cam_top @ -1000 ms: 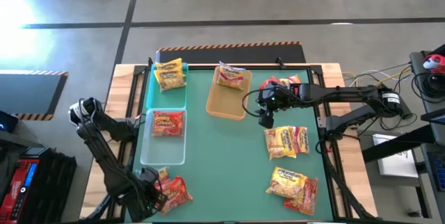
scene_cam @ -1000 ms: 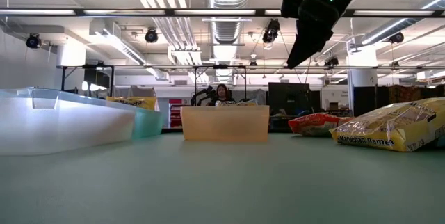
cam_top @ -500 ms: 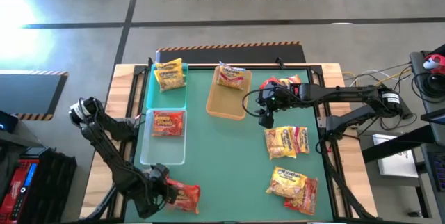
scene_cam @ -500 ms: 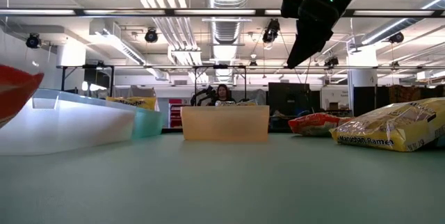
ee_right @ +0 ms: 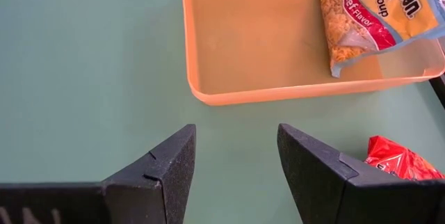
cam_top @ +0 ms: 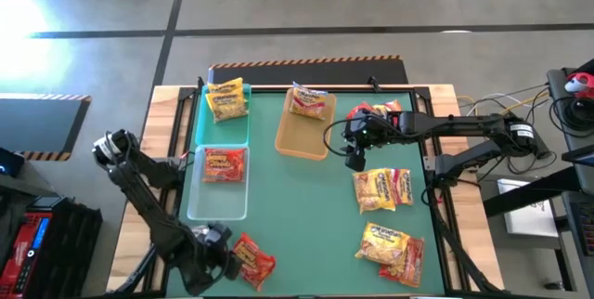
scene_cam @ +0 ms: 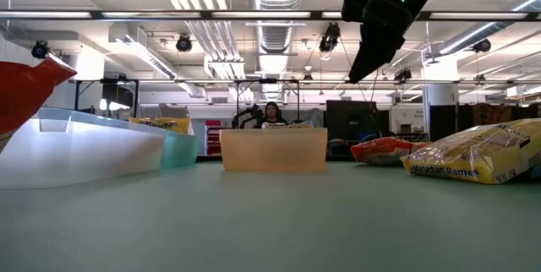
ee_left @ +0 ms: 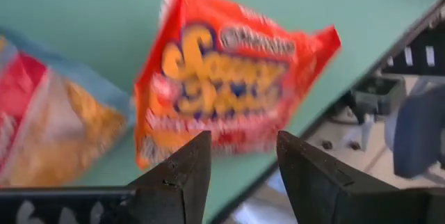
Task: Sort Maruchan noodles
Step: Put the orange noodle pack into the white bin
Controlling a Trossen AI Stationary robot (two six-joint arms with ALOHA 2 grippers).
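My left gripper (cam_top: 225, 258) clamps red packet (cam_top: 252, 260) near clear tray (cam_top: 215, 208). My right gripper (cam_top: 354, 158) part open beside tan tray (cam_top: 299, 136), one packet inside. Roughly four yellow packets (cam_top: 382, 189) right of it.

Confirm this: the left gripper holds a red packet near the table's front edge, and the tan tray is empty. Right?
Not quite. The tan tray holds one packet, as the high view shows. The left gripper does hold a red packet near the front edge.
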